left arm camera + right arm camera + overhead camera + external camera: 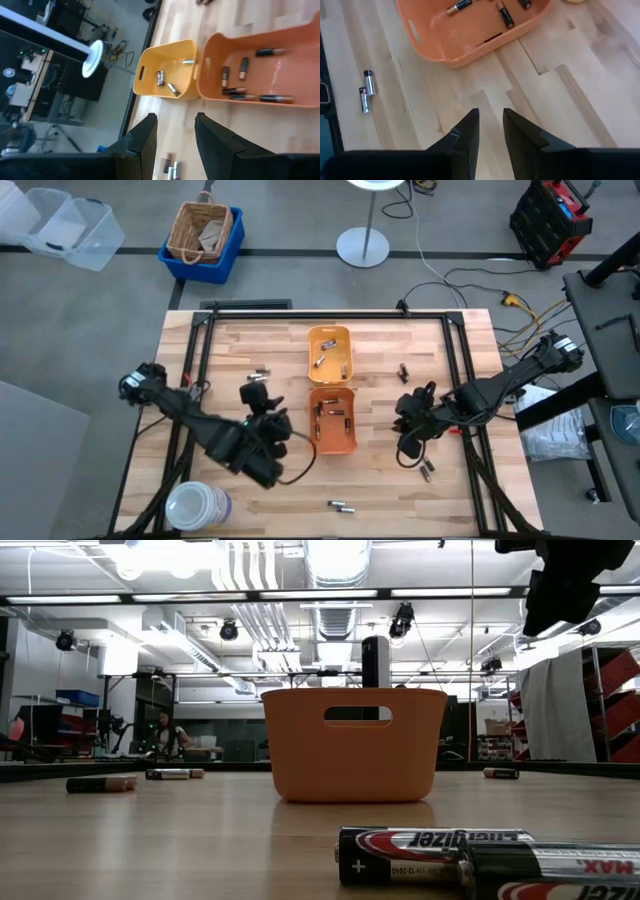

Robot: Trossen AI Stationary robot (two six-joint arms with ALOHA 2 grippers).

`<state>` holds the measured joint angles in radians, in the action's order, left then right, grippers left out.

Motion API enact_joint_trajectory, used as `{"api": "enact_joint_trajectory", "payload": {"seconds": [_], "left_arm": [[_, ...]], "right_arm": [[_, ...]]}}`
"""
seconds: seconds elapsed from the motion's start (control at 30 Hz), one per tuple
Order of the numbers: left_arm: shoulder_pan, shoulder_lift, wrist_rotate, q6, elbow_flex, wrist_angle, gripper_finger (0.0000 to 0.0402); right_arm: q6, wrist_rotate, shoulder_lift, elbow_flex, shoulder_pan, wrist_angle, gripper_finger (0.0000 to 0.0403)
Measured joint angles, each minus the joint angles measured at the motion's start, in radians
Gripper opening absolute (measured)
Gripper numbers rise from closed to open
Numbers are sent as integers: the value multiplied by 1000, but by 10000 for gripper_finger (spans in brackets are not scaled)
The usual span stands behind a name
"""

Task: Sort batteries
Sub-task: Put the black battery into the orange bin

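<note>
A yellow tray (329, 352) and an orange tray (332, 420) sit mid-table, each with several batteries inside (165, 82) (250, 80). Loose batteries lie on the wood: a pair at the far left (260, 373), a pair at the far right (403, 370), some at the near right (427, 470) and a pair at the near edge (341, 506) (365, 91). My left gripper (258, 393) (172, 132) hovers open, left of the orange tray. My right gripper (403, 423) (490, 127) stands right of that tray, open by a narrow gap, with nothing between its fingers.
A white round container (195, 505) stands at the near left corner. The black frame rails (330, 313) run along the table's far and side edges. In the low view two batteries (480, 860) lie close in front of the orange tray (355, 745).
</note>
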<state>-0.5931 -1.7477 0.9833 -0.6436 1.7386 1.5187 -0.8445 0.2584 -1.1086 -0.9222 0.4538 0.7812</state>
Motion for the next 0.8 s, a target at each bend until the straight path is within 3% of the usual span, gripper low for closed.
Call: {"api": "enact_joint_trajectory", "payload": {"seconds": [0.1,0.27,0.43,0.6,0.8], "left_arm": [[-30,0,-29,-45,0,6,114],[-55,0,-163,-128,-3,4,114],[-73,-6,-216,-133,-45,-77,114],[-74,-10,-215,-133,-100,-157,114],[-67,-19,-181,-81,-114,-205,114]], "right_arm": [[-3,10,0,0,0,1,84],[33,19,-6,0,0,0,84],[103,100,-7,0,0,1,73],[260,187,-6,0,-3,-12,68],[356,178,5,-41,-2,-12,79]]}}
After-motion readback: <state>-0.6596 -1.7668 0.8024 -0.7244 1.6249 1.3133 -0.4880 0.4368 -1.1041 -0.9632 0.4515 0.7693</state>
